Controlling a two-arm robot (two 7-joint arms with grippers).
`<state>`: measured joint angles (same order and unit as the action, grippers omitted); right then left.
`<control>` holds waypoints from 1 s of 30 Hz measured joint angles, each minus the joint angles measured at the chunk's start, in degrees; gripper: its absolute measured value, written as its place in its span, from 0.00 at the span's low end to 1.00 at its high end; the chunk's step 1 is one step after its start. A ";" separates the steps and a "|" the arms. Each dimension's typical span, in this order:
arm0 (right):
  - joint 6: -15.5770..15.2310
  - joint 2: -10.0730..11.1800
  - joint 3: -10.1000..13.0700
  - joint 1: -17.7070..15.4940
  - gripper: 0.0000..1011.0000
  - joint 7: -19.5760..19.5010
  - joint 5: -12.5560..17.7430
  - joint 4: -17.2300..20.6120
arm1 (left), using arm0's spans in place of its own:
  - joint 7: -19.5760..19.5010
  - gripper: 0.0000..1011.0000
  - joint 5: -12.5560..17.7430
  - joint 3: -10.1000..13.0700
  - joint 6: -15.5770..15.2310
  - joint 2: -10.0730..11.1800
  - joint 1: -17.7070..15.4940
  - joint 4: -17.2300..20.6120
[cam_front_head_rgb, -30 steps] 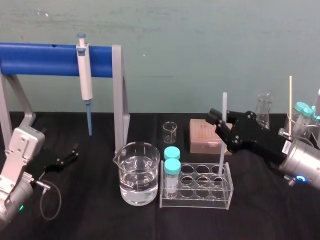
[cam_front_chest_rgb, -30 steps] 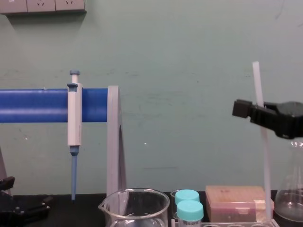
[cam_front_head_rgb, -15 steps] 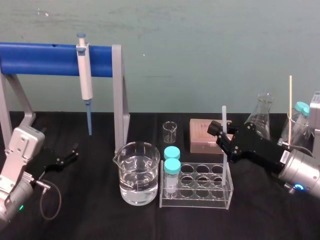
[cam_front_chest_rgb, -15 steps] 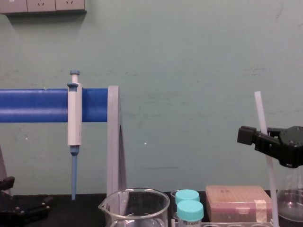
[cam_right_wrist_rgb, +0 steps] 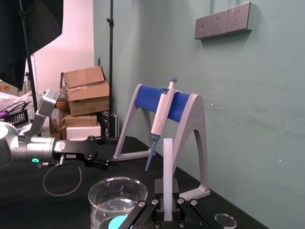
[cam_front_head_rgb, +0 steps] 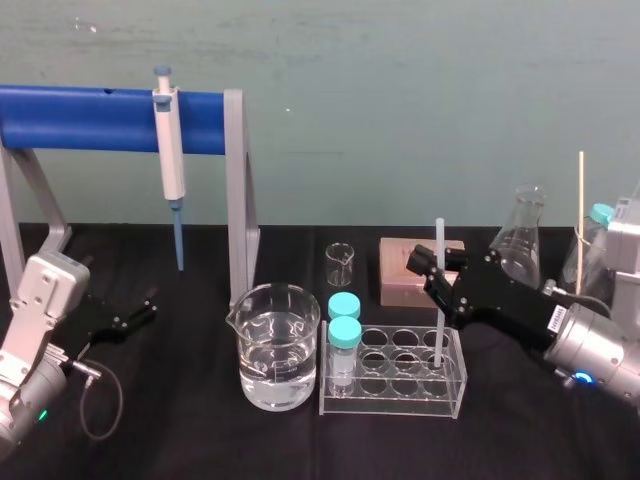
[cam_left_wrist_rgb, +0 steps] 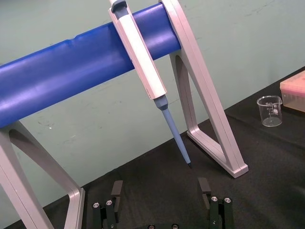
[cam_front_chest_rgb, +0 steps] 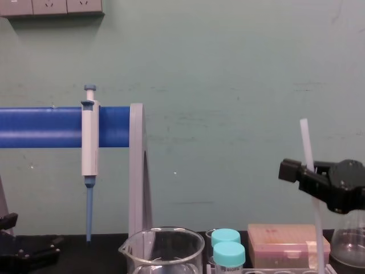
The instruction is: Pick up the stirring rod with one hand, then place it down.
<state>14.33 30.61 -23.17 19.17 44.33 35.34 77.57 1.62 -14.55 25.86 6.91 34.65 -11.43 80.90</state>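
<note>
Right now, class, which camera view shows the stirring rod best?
Head view: the stirring rod stands upright in the right gripper, lower end in the rack. Chest view cuts off its lower end; right wrist view shows its top above the jaws. Left gripper sits idle at left.

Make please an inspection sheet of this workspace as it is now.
Surface: black table, no spill seen.
Job's things: rod upright, lower end inside rack.
Clutter: water beaker, small beaker, two capped vials in rack, box, flasks, pipette hanging on stand.
Tools: right tool shut on rod above rack; left tool open, parked at left.
Cables: one loop at the table's left.
Surroundings: green wall, sockets.
</note>
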 joint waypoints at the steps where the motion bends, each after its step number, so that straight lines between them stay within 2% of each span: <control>1: 0.16 -0.17 -0.11 0.03 0.06 0.15 -0.21 -0.46 | 0.00 0.99 0.00 0.00 0.00 0.00 0.00 0.00; 21: -0.16 -2.70 -1.42 1.75 0.06 0.66 -1.84 -7.41 | 0.00 0.99 0.00 0.00 0.00 0.00 0.00 0.00; 30: -0.90 -3.42 -1.82 2.30 0.06 0.89 -2.07 -8.79 | 0.00 0.99 0.00 0.00 0.00 0.00 0.00 0.00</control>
<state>13.44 27.19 -24.99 21.47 45.23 33.26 68.79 1.62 -14.55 25.86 6.91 34.65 -11.43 80.90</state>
